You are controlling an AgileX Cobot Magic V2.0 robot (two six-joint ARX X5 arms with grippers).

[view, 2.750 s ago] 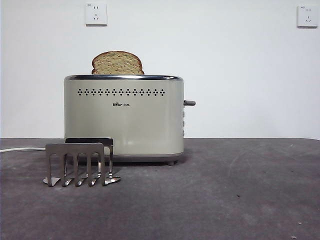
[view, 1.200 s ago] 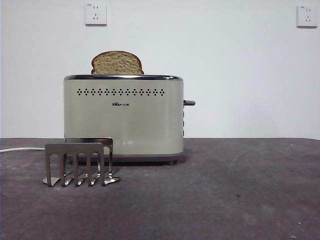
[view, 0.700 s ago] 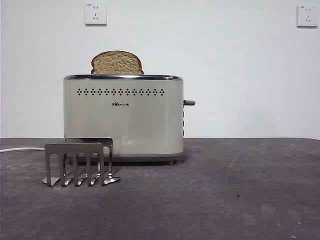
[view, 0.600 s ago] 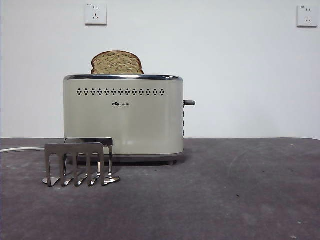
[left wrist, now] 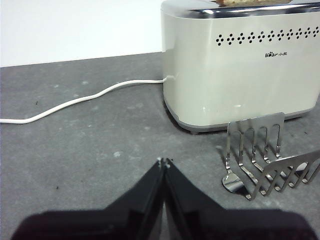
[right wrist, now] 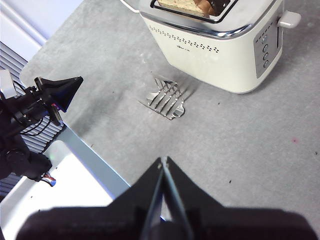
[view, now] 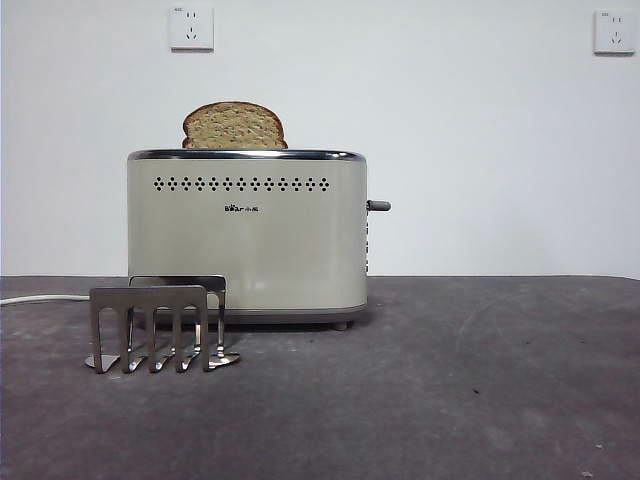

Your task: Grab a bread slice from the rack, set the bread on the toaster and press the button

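Bread (view: 235,126) upright in toaster (view: 247,240) slot, rack (view: 160,325) just before it, left gripper (left wrist: 164,161) and right gripper (right wrist: 163,161) both closed, empty, well back near the front edge.

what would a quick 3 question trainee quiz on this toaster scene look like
1. True or false: the slice of bread stands in the toaster, its domed top showing above the chrome rim.
2. Which of these holds no bread? A. the rack B. the toaster
3. Fill in: the left gripper and the right gripper both have their jaws ____.

Key
1. True. The right wrist view shows the slice in the top slot.
2. A. The rack's slots are bare, and it stands on the table in front of the toaster's corner.
3. Shut. Each pair of jaws meets at the tips, holding nothing, well away from the lever.
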